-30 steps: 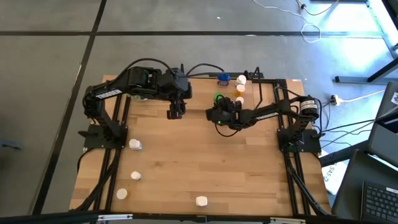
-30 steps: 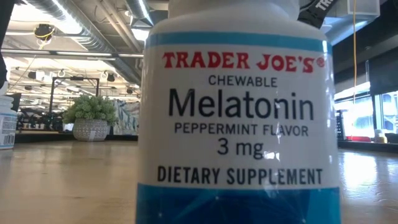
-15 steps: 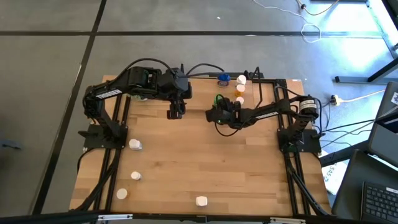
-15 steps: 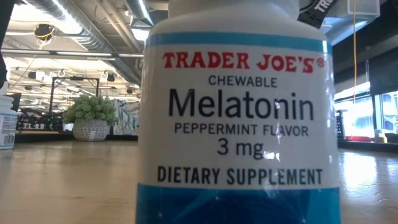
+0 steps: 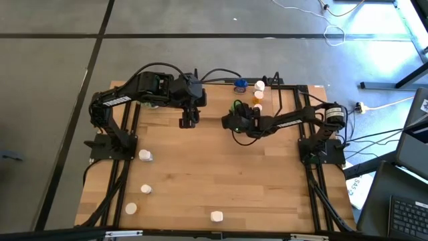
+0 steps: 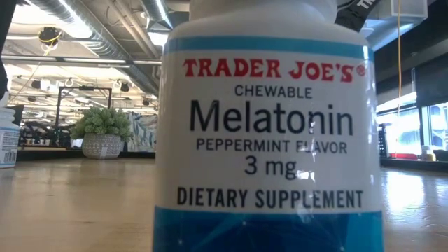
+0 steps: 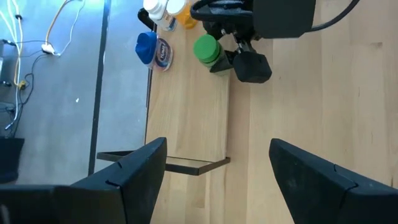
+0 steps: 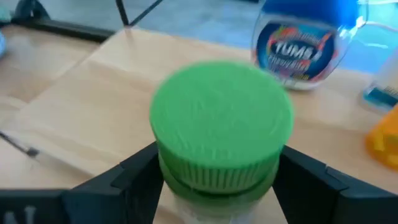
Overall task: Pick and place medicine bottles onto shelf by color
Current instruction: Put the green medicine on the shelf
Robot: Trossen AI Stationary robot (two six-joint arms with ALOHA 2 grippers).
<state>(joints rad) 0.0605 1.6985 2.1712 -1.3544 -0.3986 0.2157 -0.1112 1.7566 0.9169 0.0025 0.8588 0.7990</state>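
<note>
The right gripper (image 8: 217, 186) has its two dark fingers (image 8: 124, 180) spread apart, one on each side of the green-capped bottle (image 8: 222, 134). The fingers sit close to the bottle, and I cannot tell if they touch it. The bottle stands upright on the shelf (image 7: 189, 112), a light-wood board at the far edge of the table (image 5: 221, 181).

Just behind it stands a blue-capped bottle (image 8: 309, 40). An orange bottle (image 5: 258, 96) and a white bottle (image 5: 260, 86) stand close by. The board's bare part has open room.

The left gripper (image 5: 188, 122) hangs over the table nearby, fingers apart, holding nothing.

Four white bottles (image 5: 144, 156) sit well apart on the near side. One white and blue bottle (image 6: 269, 140) blocks most of the low view.
</note>
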